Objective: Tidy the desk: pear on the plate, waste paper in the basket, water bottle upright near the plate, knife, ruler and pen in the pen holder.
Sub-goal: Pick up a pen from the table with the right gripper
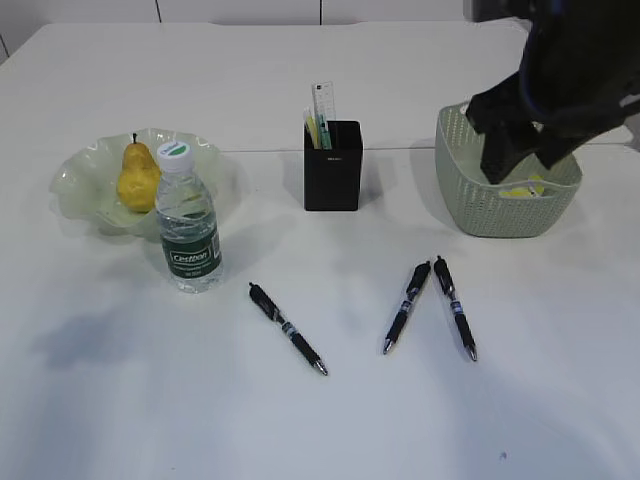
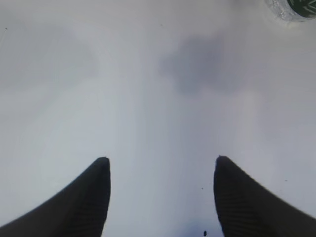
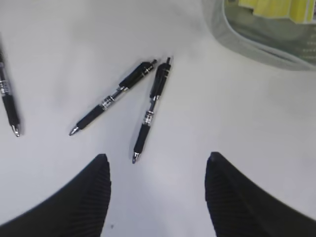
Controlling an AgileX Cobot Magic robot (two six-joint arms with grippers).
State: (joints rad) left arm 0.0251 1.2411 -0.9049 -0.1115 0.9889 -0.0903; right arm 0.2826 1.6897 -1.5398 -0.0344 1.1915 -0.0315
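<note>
The yellow pear (image 1: 137,178) lies on the pale green plate (image 1: 75,182). Just in front of the plate, the water bottle (image 1: 187,225) stands upright. The black pen holder (image 1: 333,170) holds the clear ruler (image 1: 323,102) and a slim yellow-green stick (image 1: 315,131); I cannot tell if that is the knife. Three black pens (image 1: 288,328) (image 1: 407,306) (image 1: 455,307) lie on the table. The yellow waste paper (image 1: 523,187) (image 3: 276,9) lies in the green basket (image 1: 470,205). My right gripper (image 1: 522,160) (image 3: 157,157) hangs open and empty over the basket. My left gripper (image 2: 162,160) is open over bare table.
In the right wrist view two pens (image 3: 112,98) (image 3: 152,109) lie just beyond the fingertips, a third (image 3: 9,98) is at the left edge, and the basket rim (image 3: 247,44) is at upper right. The bottle's base (image 2: 298,7) shows at the top right of the left wrist view.
</note>
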